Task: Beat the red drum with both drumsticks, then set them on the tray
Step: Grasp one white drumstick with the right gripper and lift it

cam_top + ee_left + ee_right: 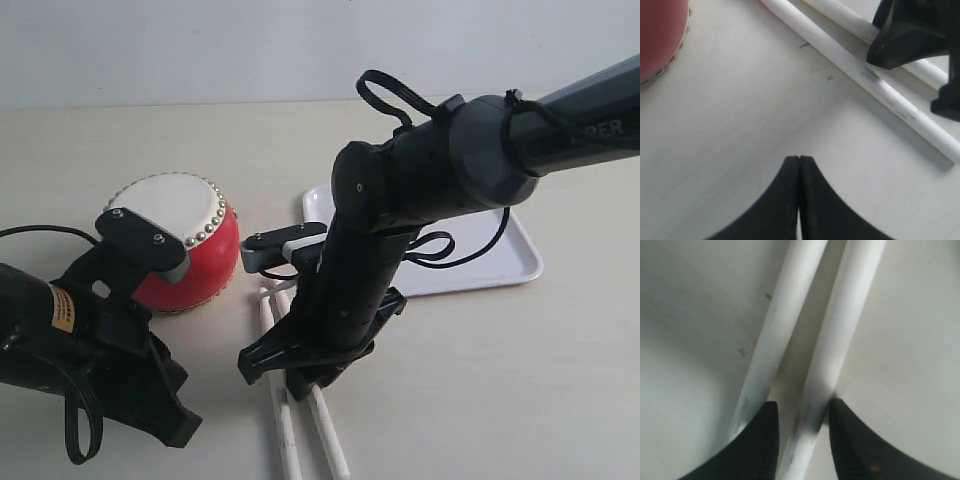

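Nearest the camera, on the near side of the red drum [205, 262], both drumsticks [284, 430] lie flat on the table [500, 390]. They are side by side and almost parallel, and their far ends reach about level with the drum's near edge. The right gripper [804, 406] points down over them, a little to the side of the drum. Its jaws stand parted astride one stick [822, 355], with one finger [760, 440] set into the narrow gap between the pair. That stick rests on the table with a sliver of shadow beside it, so I read the gripper as released, not clamped. Straddling a single stick makes sense, since each arm probably needs its own for the beating. The second stick [777, 335] lies just beside the first, close enough that a careless closing could nudge it.

Also on the drum's near side, apart from the sticks, the left gripper [799, 161] hovers over bare table. Its jaws are pressed together with nothing between them, and it probably hangs clear to leave the right arm room.

The drum stands upright, skin upward, and neither gripper touches it. Off to the drum's side, past the right arm, lies the tray [515, 250]. No stick is visible on it, though the arm hides part of it and a loop of cable [470, 245] hangs in front. By my reading, neither stick is in hand and the tray step is not yet done.
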`<state>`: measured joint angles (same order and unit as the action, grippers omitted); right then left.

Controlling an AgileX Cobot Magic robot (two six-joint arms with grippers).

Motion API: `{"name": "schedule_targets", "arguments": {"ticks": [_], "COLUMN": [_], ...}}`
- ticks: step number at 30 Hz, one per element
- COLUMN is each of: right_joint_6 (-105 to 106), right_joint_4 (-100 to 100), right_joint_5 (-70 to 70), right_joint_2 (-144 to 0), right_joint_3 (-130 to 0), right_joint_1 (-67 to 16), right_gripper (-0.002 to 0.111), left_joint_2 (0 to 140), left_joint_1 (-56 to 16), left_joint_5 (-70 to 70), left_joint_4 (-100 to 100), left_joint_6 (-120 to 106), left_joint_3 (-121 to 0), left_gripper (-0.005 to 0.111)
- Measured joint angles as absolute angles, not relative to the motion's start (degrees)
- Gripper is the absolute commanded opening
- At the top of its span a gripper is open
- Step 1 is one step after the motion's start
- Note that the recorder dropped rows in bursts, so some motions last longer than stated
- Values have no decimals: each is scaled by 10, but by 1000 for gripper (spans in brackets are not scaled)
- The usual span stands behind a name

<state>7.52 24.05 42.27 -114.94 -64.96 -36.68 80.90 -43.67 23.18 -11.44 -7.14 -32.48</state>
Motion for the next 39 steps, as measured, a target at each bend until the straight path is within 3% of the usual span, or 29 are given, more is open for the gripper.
{"name": "schedule_targets", "arguments": {"ticks": [19,29,34,39], "right_joint_6": [106,-55,-77,-82], "right_joint_4": [300,149,100,72], "right_joint_5": [419,434,436,434], "right_joint_2": [-1166,-1168,-1168,-1168], "right_joint_3": [-653,-661,-661,-661], "right_joint_1": [-367,-368,-368,-368], "right_gripper": [34,34,26,9], "left_joint_2": [809,809,809,809], "left_joint_1": [-437,-437,-437,-437], "left_joint_5": [225,208,207,207], "left_joint_4": [-114,-121,-122,-122], "left_joint_6": [-60,-56,-56,-56], "left_joint_3": [-303,-296,-296,-296], "left_gripper": [0,0,0,0]}}
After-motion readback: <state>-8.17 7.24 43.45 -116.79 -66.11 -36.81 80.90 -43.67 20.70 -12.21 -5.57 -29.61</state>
